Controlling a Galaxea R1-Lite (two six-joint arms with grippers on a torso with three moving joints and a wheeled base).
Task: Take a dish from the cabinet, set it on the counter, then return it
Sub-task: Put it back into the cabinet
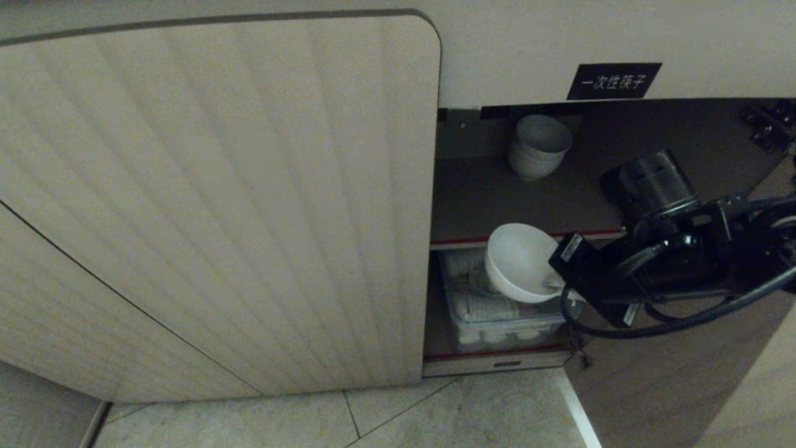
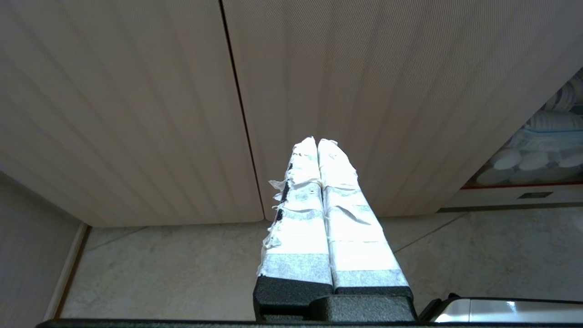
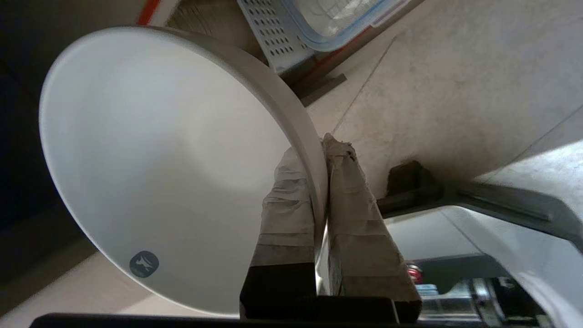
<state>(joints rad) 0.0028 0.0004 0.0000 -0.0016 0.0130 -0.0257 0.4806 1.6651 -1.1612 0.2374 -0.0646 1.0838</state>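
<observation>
One arm, the right (image 1: 559, 283), reaches into the cabinet (image 1: 217, 205), jaws clamped on the tilted dish's (image 1: 519, 261) rim.

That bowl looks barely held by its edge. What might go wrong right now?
1. The right gripper pinches only the rim of the white bowl, which hangs tilted; it might slip and fall onto the clear container or the floor tiles.
2. The bowl is close to the red-edged shelf; a knock there might loosen the grip.
3. The closed door is near the bowl's other side, leaving little room.
</observation>
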